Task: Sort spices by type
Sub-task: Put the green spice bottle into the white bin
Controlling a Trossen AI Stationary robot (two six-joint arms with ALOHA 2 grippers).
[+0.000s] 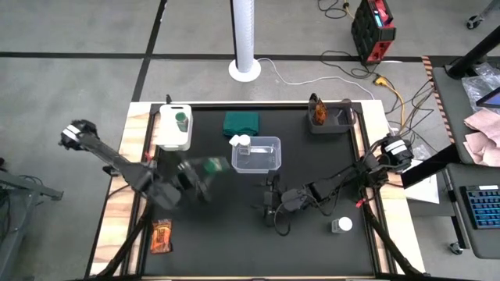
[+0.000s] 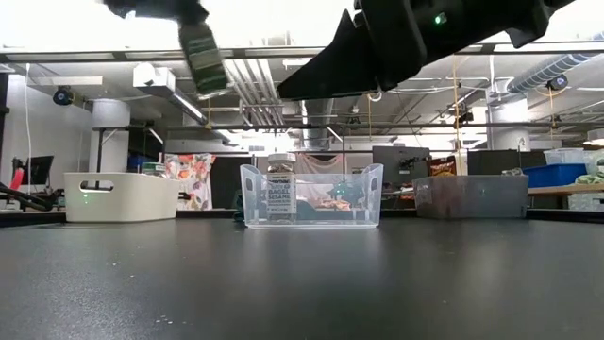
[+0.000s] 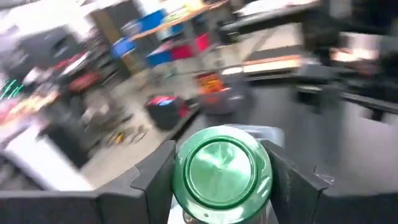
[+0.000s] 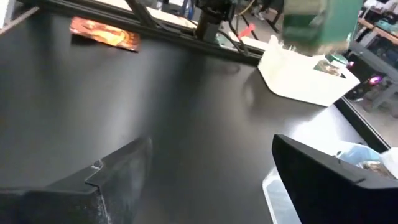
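My left gripper [image 1: 201, 175] is shut on a green-lidded jar [image 1: 212, 165] and holds it above the table's middle left. In the low view this jar [image 2: 200, 52] shows high up. A second green-lidded jar [image 1: 181, 121] stands in the white bin [image 1: 166, 136]. One white-lidded jar [image 1: 240, 143] stands in the clear bin [image 1: 269, 160]; another [image 1: 341, 225] stands on the table near the right front. One orange packet [image 1: 162, 234] lies at the left front, and another [image 1: 318, 111] stands in the grey bin [image 1: 340, 123]. My right gripper [image 1: 269, 204] is open over the middle of the table and holds nothing. My left gripper pinches the green-lidded jar between its two fingers [image 3: 155, 180], one on each side of the jar's body just below the green lid [image 3: 222, 165]. The jar is lifted clear of the table and is slightly tilted in the low view.
A dark green square block [image 1: 241, 123] lies at the far side, between the white bin and the grey bin. The clear bin [image 2: 311, 195] stands mid-table. The black mat [image 1: 234, 250] is bare along its near middle. Wooden table edges run down both sides.
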